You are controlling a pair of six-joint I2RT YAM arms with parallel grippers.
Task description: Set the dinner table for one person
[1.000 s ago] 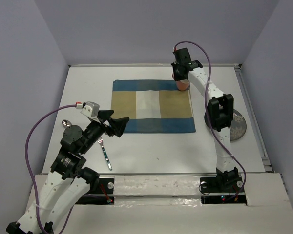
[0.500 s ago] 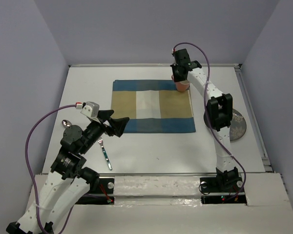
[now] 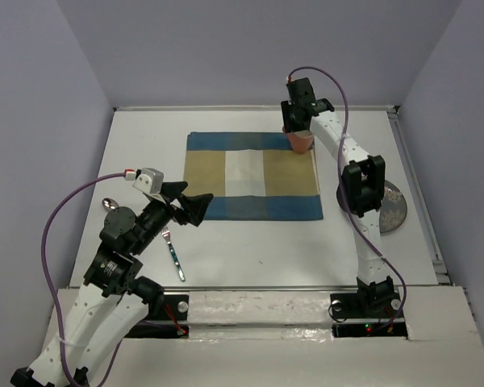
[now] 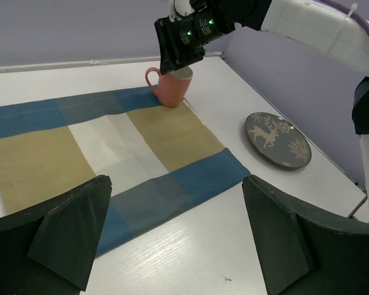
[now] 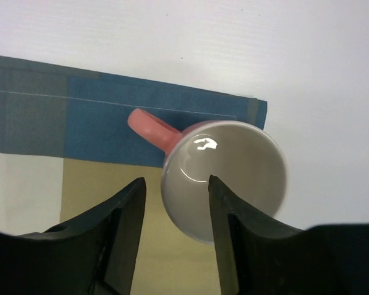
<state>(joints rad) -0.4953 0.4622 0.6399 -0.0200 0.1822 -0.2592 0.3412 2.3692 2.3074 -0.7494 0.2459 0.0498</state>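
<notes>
A white dinner table (image 3: 250,242), walled in lilac, is carrying a blue/tan/white patchwork mat (image 3: 252,176) at ctr. The pink mug (image 5: 224,178) is standing upright on the mat's far R corner, handle lying over the blue band. The right gripper (image 5: 172,227) is hanging directly above it with jaws parted, one finger outside the rim, the other over the bowl; no clamping is showing, so the mug is judged placed. The left gripper (image 4: 175,227) is hovering fully spread and empty over the mat's near L corner. Still outstanding: the deer-pattern plate (image 4: 278,139) is lying on bare table R of the mat, and the fork (image 3: 174,254) and spoon (image 3: 109,204) are lying off the mat, near L. Approx. one item of four is looking done.
</notes>
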